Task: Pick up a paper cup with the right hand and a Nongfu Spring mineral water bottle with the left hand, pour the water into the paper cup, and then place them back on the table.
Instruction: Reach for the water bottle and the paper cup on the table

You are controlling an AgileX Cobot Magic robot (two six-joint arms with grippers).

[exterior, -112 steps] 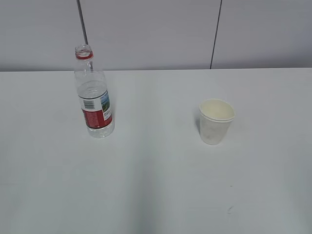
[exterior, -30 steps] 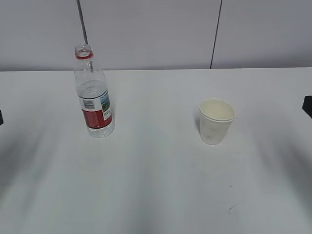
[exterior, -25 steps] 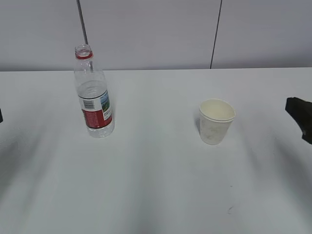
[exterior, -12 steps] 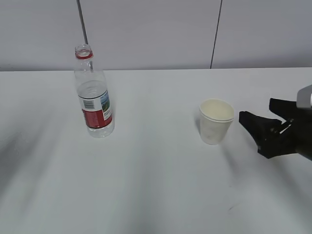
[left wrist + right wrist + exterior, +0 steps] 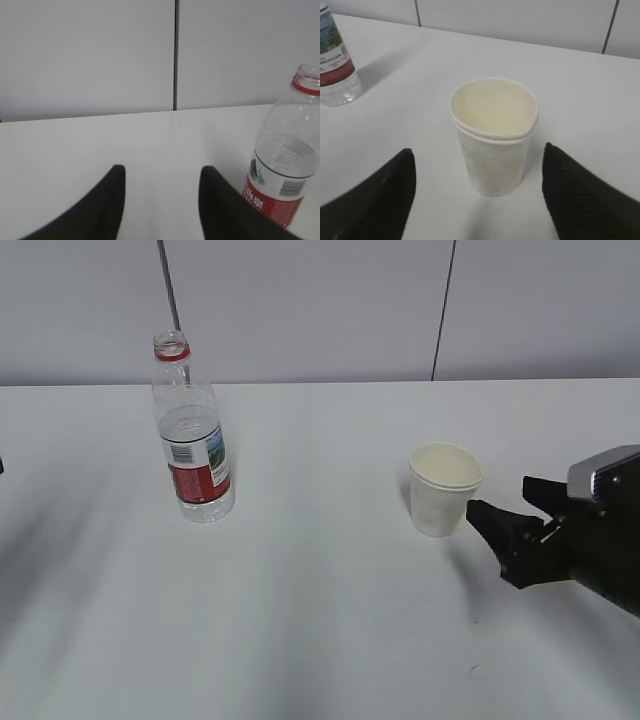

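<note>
Right hand: black pincer with silver-grey plate, entering from the right edge of the table. Jaws spread wide, holding nothing; in the right wrist view the two fingers stand either side of the paper cup, clear of its wall.

Left hand: jaws partly open, empty. It is aimed at bare tabletop, with the Nongfu Spring mineral water bottle just beside its right finger rather than between the two.

Bottle, exterior view: upright, capless, on the left of the table, well apart from the cup. Water stands partway up the body.

Risks, larger first:
- Open bottle tipped by the off-centre left pincer; a sideways finger strike would likely spill water across the table.
- Cup is light and thin-walled; a jaw touching one side first may push or topple it, and a hard squeeze may crush it.
- Rim shows a doubled line, possibly two nested cups; the inner one could slip during lifting.

Hidden or unclear:
- Left arm is almost wholly out of the exterior view.
- Bottle base is cut off in the left wrist view.
- Cup interior floor is not fully visible.
- Small label print is illegible.
</note>
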